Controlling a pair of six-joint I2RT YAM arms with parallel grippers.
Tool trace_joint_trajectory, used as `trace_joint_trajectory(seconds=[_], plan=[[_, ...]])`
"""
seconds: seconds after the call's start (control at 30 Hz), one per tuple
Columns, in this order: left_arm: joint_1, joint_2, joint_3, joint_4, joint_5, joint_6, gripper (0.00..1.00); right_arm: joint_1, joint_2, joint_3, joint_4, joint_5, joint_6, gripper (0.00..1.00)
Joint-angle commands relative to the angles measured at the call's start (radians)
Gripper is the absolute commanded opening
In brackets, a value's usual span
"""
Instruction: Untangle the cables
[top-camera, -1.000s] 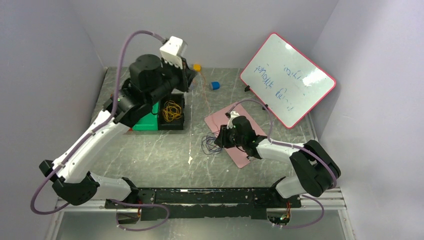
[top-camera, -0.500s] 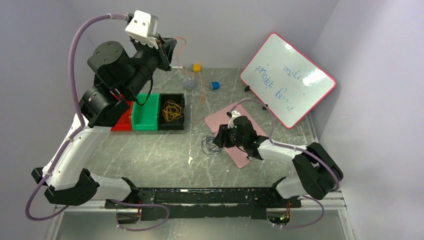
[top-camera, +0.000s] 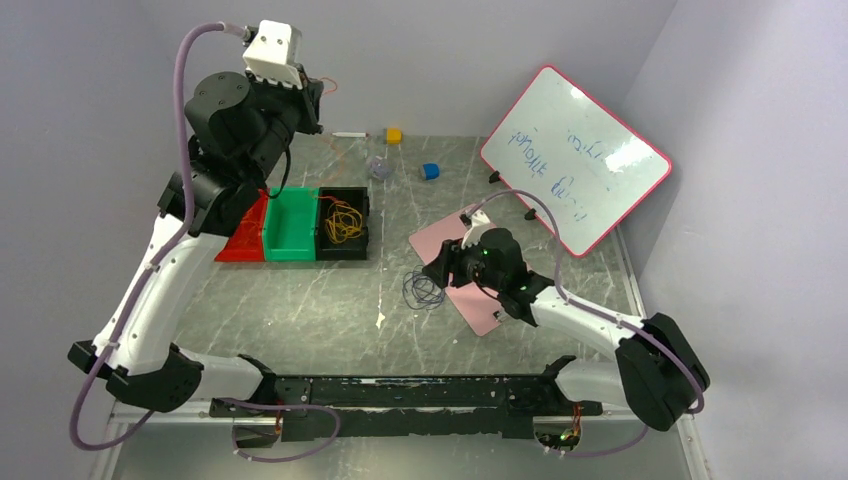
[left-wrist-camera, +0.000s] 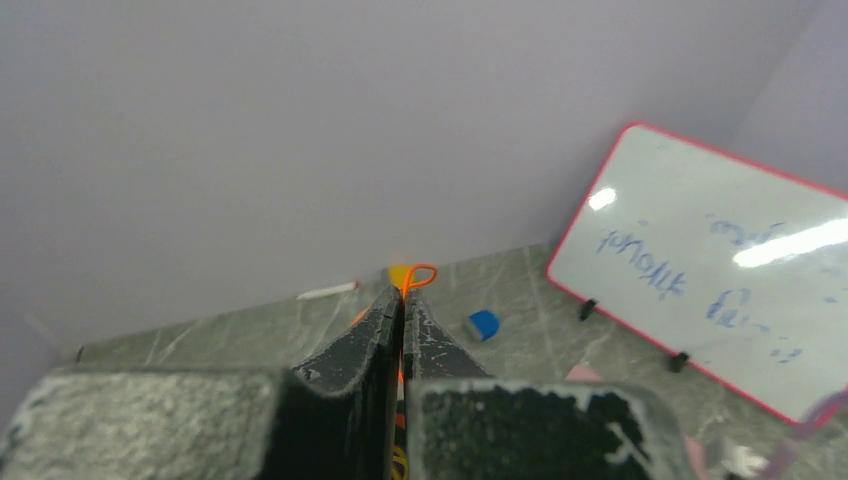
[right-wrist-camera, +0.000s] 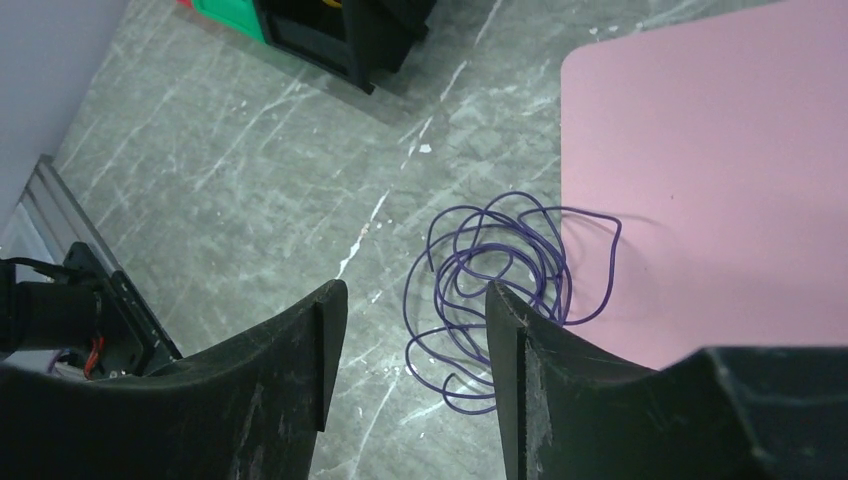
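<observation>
Three cables, one gripped

Overhead: left pincer (top-camera: 308, 98) high near the back wall; yellow cable (top-camera: 343, 222) in the black bin (top-camera: 344, 191); purple cable (top-camera: 423, 290) coiled on the bench (top-camera: 300, 300), touching the pink mat (top-camera: 437, 241). Left wrist: clenched on orange cable (left-wrist-camera: 418, 275). Right wrist: right pincer (right-wrist-camera: 415, 295) released above the purple cable.

The top camera sits above and behind my bases, looking down over the table (top-camera: 330, 300). My left wrist camera, high up, faces the whiteboard (left-wrist-camera: 700, 250) — my right one peers down close at the purple cable (right-wrist-camera: 490, 270) and pink mat (right-wrist-camera: 720, 150), both also in the top view.
</observation>
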Motion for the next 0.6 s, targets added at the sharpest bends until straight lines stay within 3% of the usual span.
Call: trace_joint_trajectory(seconds=[0.0,0.57], plan=[[0.111,-0.027,-0.073,-0.013,0.114,-0.055,0.07,-0.003,-0.051,0.015,0.018,0.003,-0.033,0.57],[0.504,-0.105,-0.33,0.062,0.258,-0.122,0.07,-0.004,-0.049,0.02,-0.007,0.013,-0.07,0.59]])
